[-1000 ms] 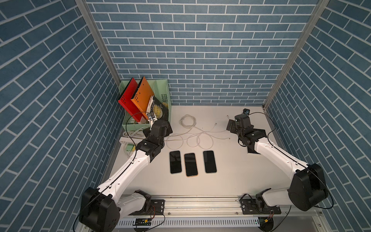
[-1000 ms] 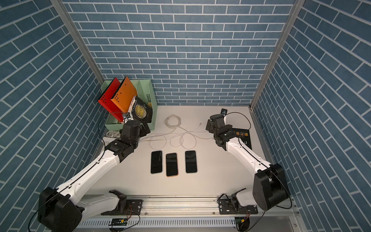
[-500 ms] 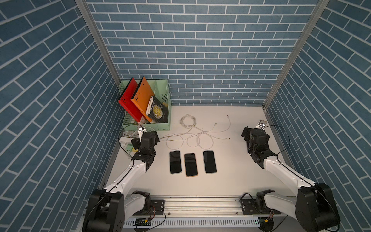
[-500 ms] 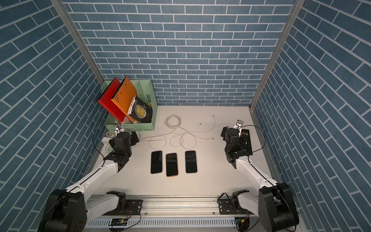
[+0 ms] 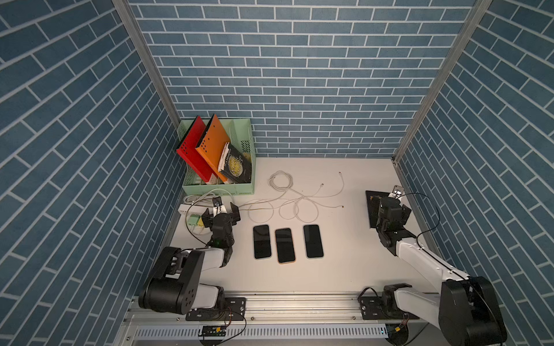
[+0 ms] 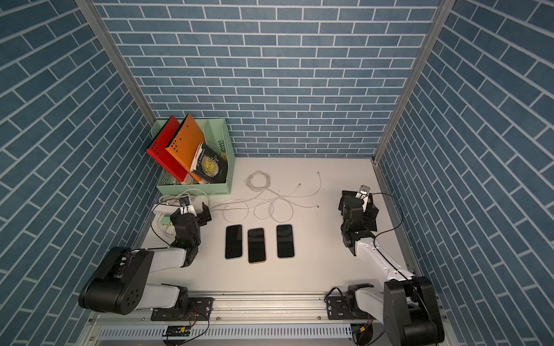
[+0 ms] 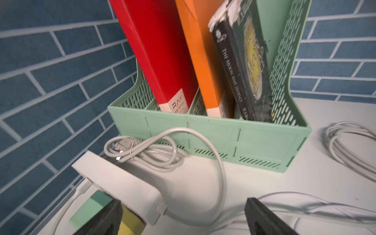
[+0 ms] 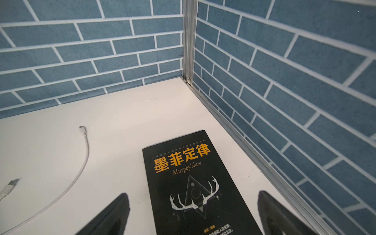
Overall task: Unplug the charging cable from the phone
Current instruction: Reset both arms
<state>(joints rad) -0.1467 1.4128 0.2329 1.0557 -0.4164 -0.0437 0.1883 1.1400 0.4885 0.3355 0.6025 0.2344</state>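
While the left hand and right hand are gaping empty, limp, light cables are lying near the phones — a stiff plug is likely offering the firmest hold.

- Walls: blue brick pattern, pale mortar lines.
- Table: white.
- File organizer: mint green, slotted sides.
- Red folder, orange folder.
- Paperback: black, yellow disc.
- Three phones: black screens; middle phone orange-edged.
- Charging cables: white.
- Murphy's Law book: black, orange title, white antlers.
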